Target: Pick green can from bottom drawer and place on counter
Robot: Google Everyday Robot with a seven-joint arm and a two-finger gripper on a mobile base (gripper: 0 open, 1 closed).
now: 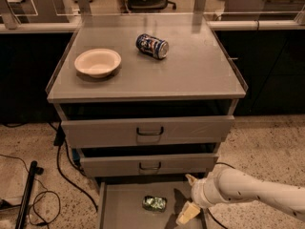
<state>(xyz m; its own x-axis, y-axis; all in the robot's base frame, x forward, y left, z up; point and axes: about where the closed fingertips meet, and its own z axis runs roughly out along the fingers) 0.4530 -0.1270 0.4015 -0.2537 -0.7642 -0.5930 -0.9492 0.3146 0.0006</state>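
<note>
The green can (154,203) lies on its side on the floor of the open bottom drawer (124,209), near the middle. My gripper (189,197) is over the drawer's right part, a short way right of the can and not touching it. Its two pale fingers are spread apart, one finger (188,213) low near the drawer floor, the other up by the middle drawer's front. It holds nothing. The white arm (252,193) reaches in from the right. The counter (190,70) is the cabinet's flat grey top.
A blue-and-white can (152,46) lies on its side on the counter, and a cream bowl (97,62) sits to its left. Two upper drawers (148,131) stand slightly pulled out. A black pole (26,194) and cables lie on the floor at left.
</note>
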